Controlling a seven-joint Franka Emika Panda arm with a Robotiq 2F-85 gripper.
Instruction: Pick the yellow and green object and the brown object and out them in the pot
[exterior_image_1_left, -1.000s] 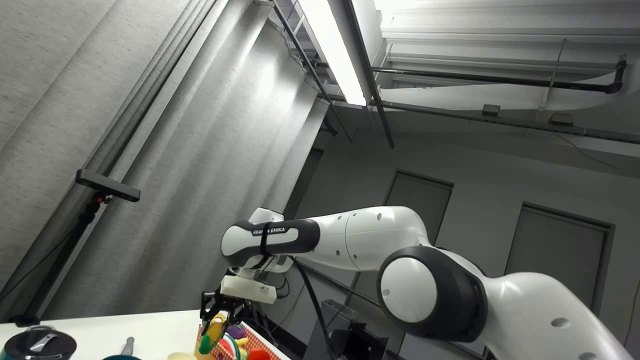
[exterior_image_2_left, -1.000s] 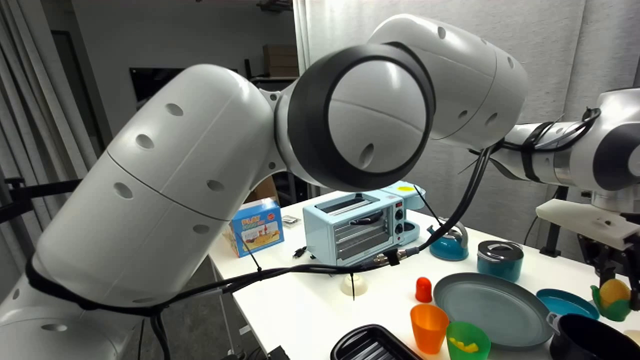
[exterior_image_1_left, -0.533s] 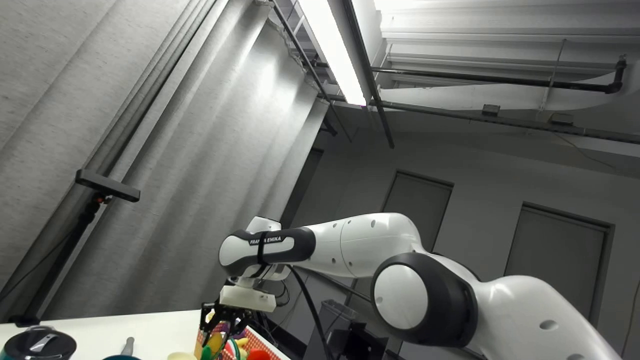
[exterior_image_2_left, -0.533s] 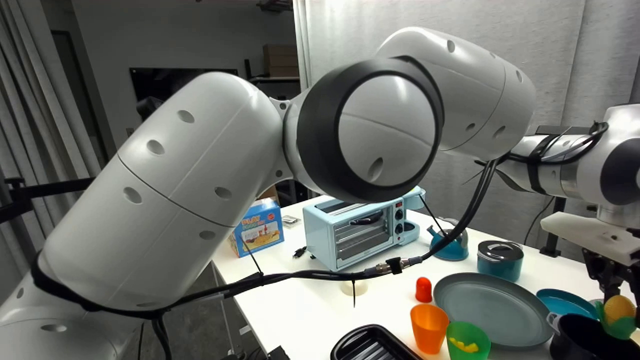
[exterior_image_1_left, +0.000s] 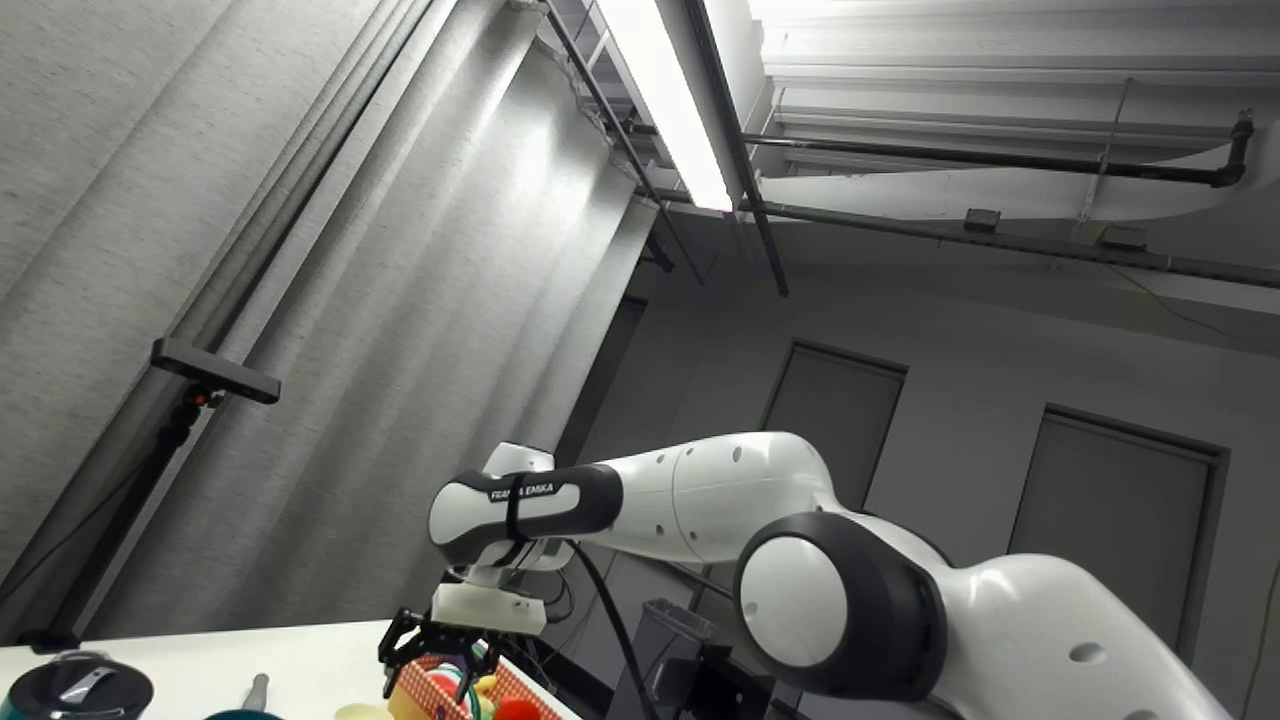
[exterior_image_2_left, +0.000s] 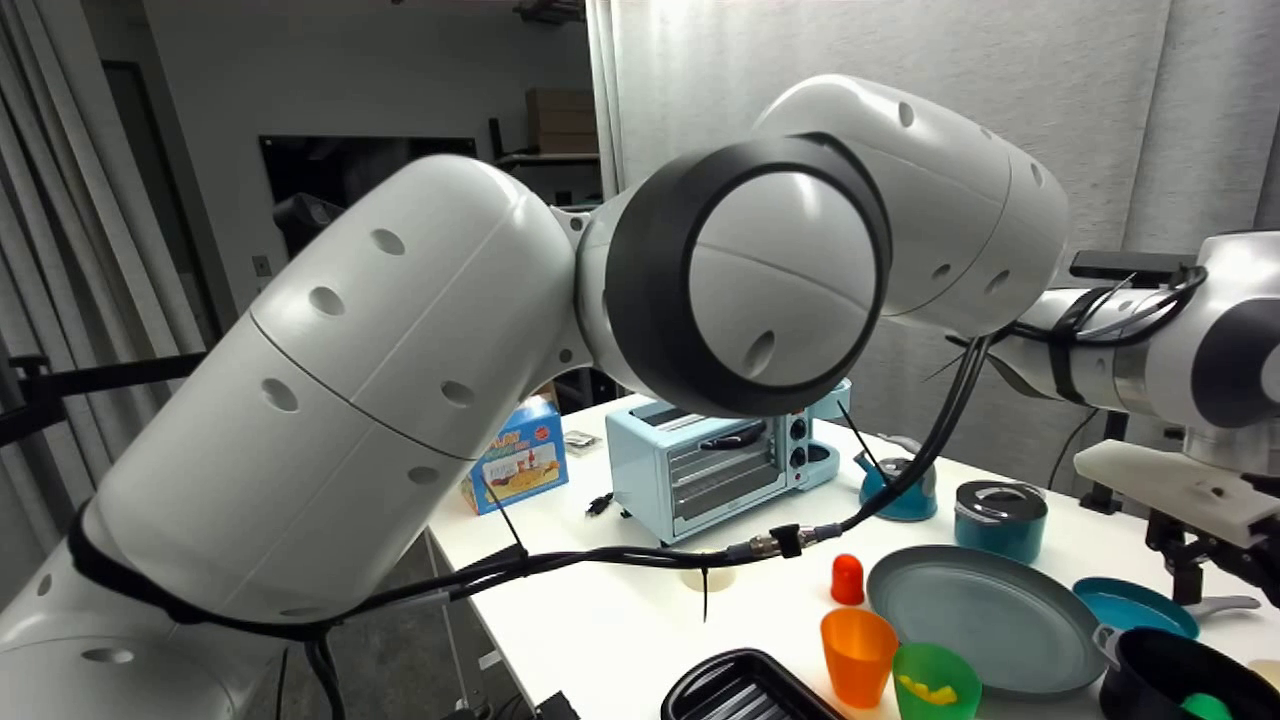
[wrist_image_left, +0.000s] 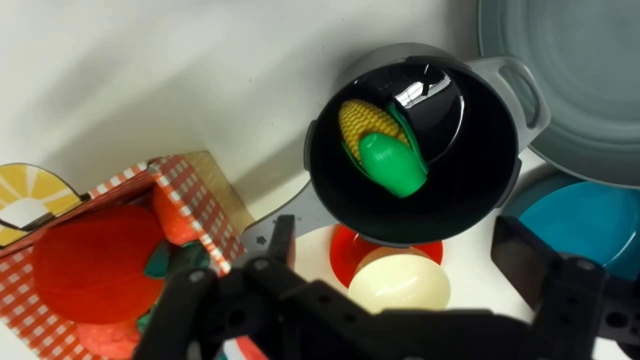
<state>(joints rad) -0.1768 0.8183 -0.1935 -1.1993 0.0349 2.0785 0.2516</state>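
Observation:
The yellow and green object (wrist_image_left: 367, 122), a toy corn cob with green husk, lies inside the dark pot (wrist_image_left: 482, 170) in the wrist view. Its green end (exterior_image_2_left: 1206, 706) also shows inside the pot (exterior_image_2_left: 1150, 660) in an exterior view. My gripper (wrist_image_left: 395, 225) is open above, its fingers spread wide to either side of the pot's near part, nothing between them. The gripper (exterior_image_1_left: 426, 690) also shows over the table in an exterior view. The brown object is hidden or out of view.
Close to the pot are a red-checked basket (wrist_image_left: 197, 200) of toy food, a red bowl (wrist_image_left: 345, 255), a cream bowl (wrist_image_left: 400, 287), a grey plate (wrist_image_left: 590, 100) and a blue pan (wrist_image_left: 580, 220). An orange cup (exterior_image_2_left: 858, 660) and green cup (exterior_image_2_left: 935, 680) stand beside the plate.
The gripper came down with the corn held, then spread its fingers and let go. The corn has dropped from the jaws into the pot.

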